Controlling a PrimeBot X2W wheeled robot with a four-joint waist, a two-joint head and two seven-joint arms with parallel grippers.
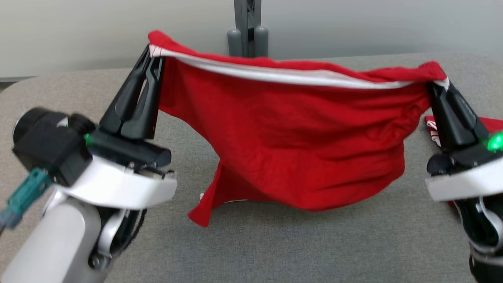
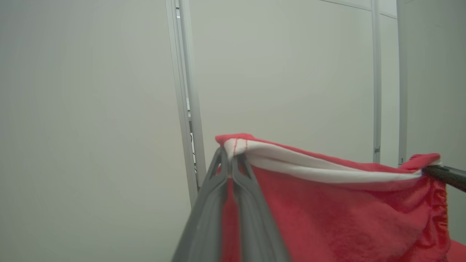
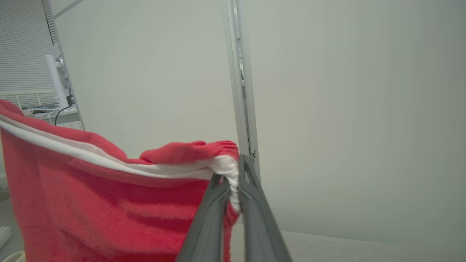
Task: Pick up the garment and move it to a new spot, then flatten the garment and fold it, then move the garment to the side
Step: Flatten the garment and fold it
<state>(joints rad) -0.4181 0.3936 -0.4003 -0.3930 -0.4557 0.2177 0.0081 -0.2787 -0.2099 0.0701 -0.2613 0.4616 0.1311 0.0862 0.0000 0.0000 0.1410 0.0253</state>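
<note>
Head view: the garment (image 1: 298, 149), red with a white band along its top edge, hangs stretched between the two grippers above the grey counter (image 1: 314, 243). The left gripper (image 1: 155, 55) pinches the garment's top corner on the robot's left, and the right gripper (image 1: 434, 84) pinches the opposite corner, with the cloth bunched into gathers beside it. Both pairs of dark fingers are closed tight on the banded edge. The top edge sags a little between them, and the body of the cloth drops in a loose curve. A pointed flap at the lower left reaches down to the counter, though I cannot tell whether it touches. This view alone also takes in a red and white cloth (image 1: 432, 127) lying on the counter just behind the right gripper, and a grey post (image 1: 247, 27) at the far edge. Left wrist view: the left gripper (image 2: 230, 163) has its fingers pressed together on the garment (image 2: 346, 218), and a dark finger of the right gripper (image 2: 446, 174) clamps the far corner before a pale wall and a metal upright (image 2: 189, 109). Right wrist view: the right gripper (image 3: 238, 171) bites the white band of the garment (image 3: 109, 211), with a strip of counter (image 3: 346, 247) below and a desk with cables (image 3: 54, 112) at the far left.
</note>
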